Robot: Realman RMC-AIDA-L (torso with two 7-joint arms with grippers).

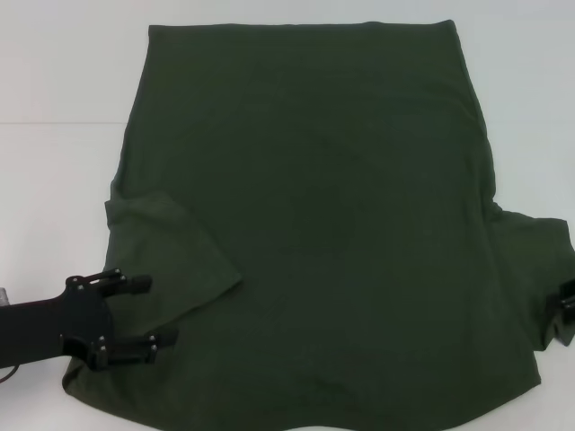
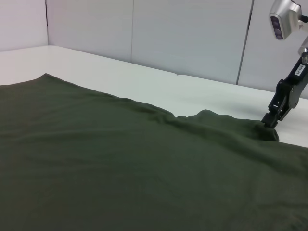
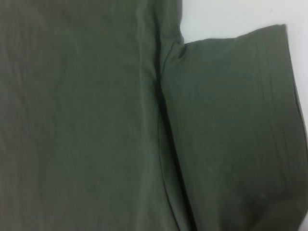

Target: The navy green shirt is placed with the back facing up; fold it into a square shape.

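Observation:
The navy green shirt (image 1: 332, 224) lies flat on the white table (image 1: 54, 180), plain side up and hem at the far side. Its left sleeve (image 1: 171, 251) is folded in over the body. Its right sleeve (image 1: 535, 260) lies spread out to the side. My left gripper (image 1: 160, 311) is open, its two black fingers spread over the shirt's near left corner beside the folded sleeve. My right gripper (image 1: 568, 301) shows only at the picture's right edge, at the right sleeve. The left wrist view shows the right gripper (image 2: 270, 120) tip-down on the sleeve's edge. The right wrist view shows the right sleeve (image 3: 236, 130) and the body (image 3: 77, 120).
Bare white table (image 2: 144, 82) lies left, right and beyond the shirt. Grey wall panels (image 2: 192, 33) stand behind the table in the left wrist view. No other objects show.

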